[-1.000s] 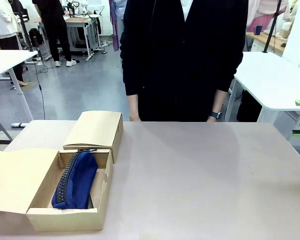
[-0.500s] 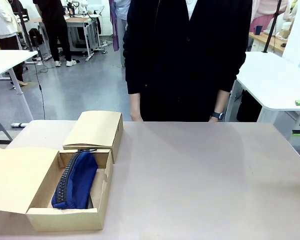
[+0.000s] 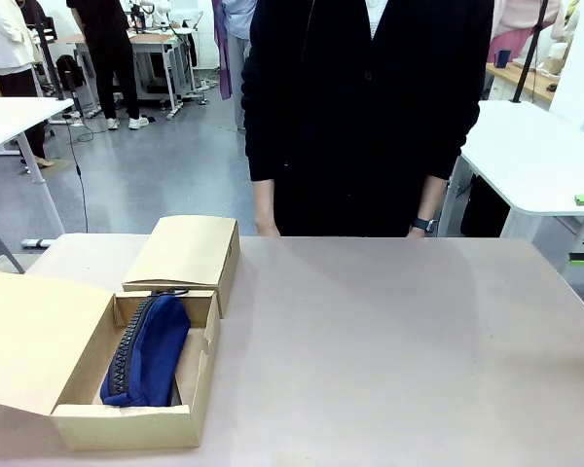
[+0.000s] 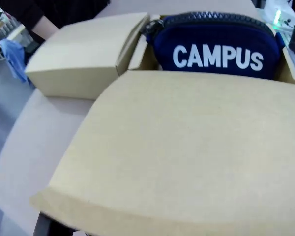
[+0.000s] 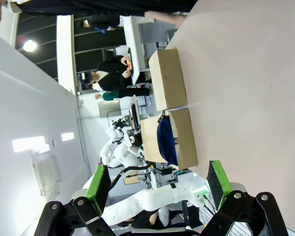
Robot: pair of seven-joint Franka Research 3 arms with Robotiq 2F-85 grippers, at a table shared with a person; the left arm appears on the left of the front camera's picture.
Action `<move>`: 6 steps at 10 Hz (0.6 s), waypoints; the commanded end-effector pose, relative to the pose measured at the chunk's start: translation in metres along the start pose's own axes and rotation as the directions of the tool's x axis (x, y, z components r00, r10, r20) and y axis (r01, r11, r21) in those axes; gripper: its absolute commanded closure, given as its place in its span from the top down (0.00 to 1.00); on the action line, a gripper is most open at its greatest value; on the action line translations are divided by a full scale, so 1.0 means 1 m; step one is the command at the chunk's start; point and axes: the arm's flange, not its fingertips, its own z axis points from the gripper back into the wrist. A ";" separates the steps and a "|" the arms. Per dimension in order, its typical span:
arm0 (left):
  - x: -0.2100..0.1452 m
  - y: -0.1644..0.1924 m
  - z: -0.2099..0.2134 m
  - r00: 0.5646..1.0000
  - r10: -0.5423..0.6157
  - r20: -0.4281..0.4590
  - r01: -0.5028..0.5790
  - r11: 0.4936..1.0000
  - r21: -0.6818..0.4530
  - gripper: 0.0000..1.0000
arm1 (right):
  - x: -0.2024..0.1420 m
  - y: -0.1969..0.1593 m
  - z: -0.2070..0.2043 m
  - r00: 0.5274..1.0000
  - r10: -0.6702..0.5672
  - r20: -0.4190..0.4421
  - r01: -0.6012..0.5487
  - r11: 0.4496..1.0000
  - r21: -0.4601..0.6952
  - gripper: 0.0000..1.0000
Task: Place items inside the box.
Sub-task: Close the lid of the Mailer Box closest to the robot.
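1. The right end effector (image 5: 157, 184) has its green-padded fingers spread wide apart with nothing between them, held away from the worktop (image 3: 389, 341). The left end effector is open too; its camera sits close over the lid flap (image 4: 187, 147).
2. Risk, as I judge it: the lid flap (image 3: 39, 341) at 9 o'clock of the box (image 3: 127, 423) stands half raised. If it swings shut, it covers the opening and blocks anything else going in.
3. The box holds the navy pencil case (image 3: 148, 350), lying lengthwise, "CAMPUS" facing the flap.
4. The shorter box (image 3: 187, 251), at 12 o'clock and touching, is closed; its contents are hidden.
5. The person (image 3: 365, 117) stands at the far edge.
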 end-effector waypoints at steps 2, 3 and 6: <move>0.042 -0.026 0.013 0.989 -0.142 0.029 0.141 0.988 0.059 1.00 | 0.000 0.003 0.000 1.000 0.000 0.005 0.000 1.000 0.016 1.00; 0.058 -0.026 0.018 0.981 -0.190 0.024 0.189 0.980 0.060 1.00 | 0.000 0.003 0.000 1.000 0.000 0.005 0.000 1.000 0.016 1.00; 0.090 -0.031 0.009 0.975 -0.215 0.052 0.214 0.976 0.040 1.00 | 0.000 0.003 0.000 1.000 0.000 0.005 0.000 1.000 0.016 1.00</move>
